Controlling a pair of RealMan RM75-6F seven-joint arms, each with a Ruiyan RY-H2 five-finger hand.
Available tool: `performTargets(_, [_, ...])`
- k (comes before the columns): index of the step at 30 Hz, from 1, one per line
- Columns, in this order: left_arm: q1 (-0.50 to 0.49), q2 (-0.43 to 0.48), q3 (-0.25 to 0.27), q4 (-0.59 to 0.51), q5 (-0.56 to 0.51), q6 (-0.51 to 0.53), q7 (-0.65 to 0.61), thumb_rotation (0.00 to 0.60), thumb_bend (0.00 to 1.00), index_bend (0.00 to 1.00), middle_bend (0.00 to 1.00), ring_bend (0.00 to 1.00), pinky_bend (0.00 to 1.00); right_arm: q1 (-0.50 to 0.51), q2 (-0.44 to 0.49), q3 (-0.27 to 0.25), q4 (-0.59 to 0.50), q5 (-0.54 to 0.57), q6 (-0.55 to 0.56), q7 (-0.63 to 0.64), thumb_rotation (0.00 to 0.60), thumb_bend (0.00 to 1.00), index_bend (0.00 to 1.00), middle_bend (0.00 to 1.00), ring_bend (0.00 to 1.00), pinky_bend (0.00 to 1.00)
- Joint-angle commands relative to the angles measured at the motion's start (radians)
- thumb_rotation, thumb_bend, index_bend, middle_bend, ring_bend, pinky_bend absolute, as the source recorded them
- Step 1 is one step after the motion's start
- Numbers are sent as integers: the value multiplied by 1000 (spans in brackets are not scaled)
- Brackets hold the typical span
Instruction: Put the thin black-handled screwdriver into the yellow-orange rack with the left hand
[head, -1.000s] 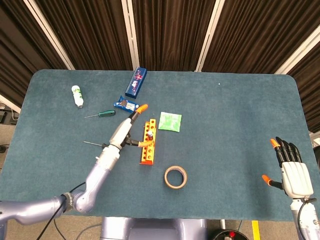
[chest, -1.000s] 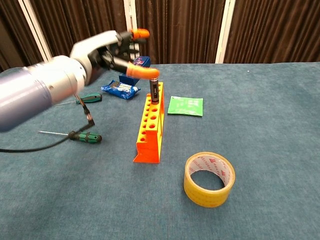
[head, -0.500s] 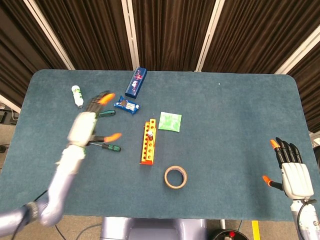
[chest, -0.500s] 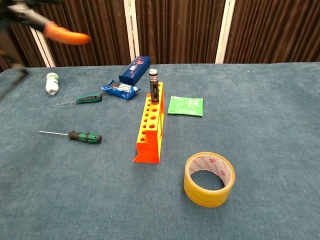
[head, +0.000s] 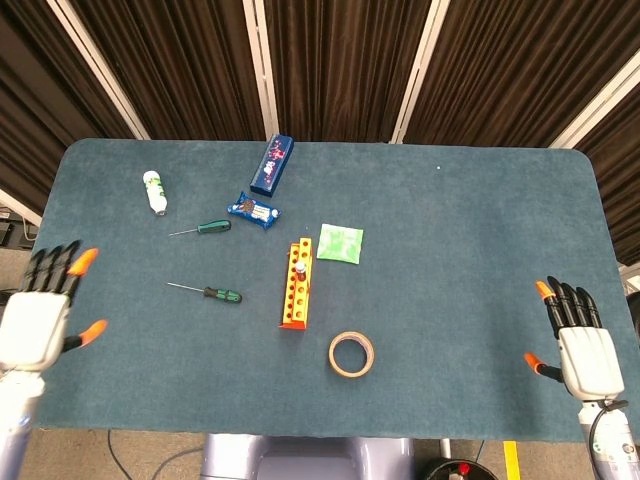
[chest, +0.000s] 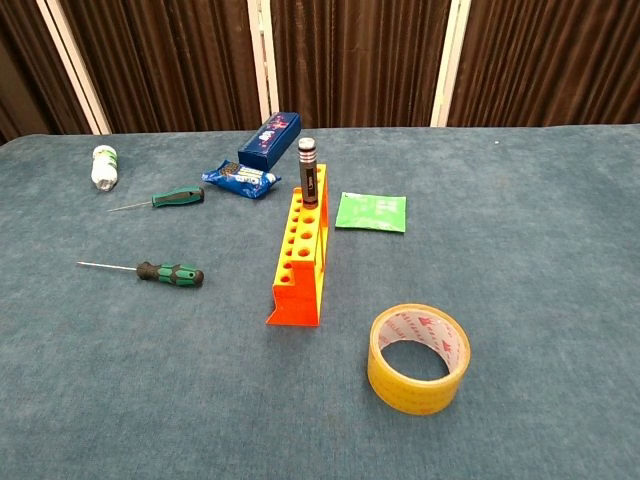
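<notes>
The thin black-handled screwdriver (chest: 307, 172) stands upright in a hole at the far end of the yellow-orange rack (chest: 295, 300), handle up. From the head view it shows as a dark spot (head: 298, 268) on the rack (head: 293, 305). My left hand (head: 40, 310) hovers at the table's front left edge, far from the rack, fingers spread and holding nothing. At the front right edge my right hand (head: 578, 340) is likewise spread and empty. Neither hand shows in the chest view.
Two green-handled screwdrivers (head: 212, 227) (head: 220, 294) lie left of the rack. A white bottle (head: 154, 191), blue packet (head: 253, 210) and blue box (head: 272, 165) sit further back. A green packet (head: 340, 243) lies right of the rack, a tape roll (head: 351, 354) in front.
My left hand has left the black-handled screwdriver standing in the rack and swung back left to the table's front edge, out of the chest view. The right hand stayed put.
</notes>
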Motion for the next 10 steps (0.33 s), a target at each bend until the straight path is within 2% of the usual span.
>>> performTargets(1, [57, -7, 31, 66, 2, 40, -8, 600, 54, 7, 0, 0, 0, -1, 1, -4, 0, -4, 0, 3, 600, 0, 19, 0, 0, 0])
performTargets(4, [101, -30, 46, 129, -1, 67, -52, 600, 54, 0, 0, 0, 0, 0, 4, -8, 0, -12, -1, 5, 600, 0, 19, 0, 0, 0])
performTargets(10, [122, -35, 37, 156, 31, 90, -90, 600, 55, 0, 0, 0, 0, -1, 1, -12, 3, -16, -1, 4, 600, 0, 19, 0, 0, 0])
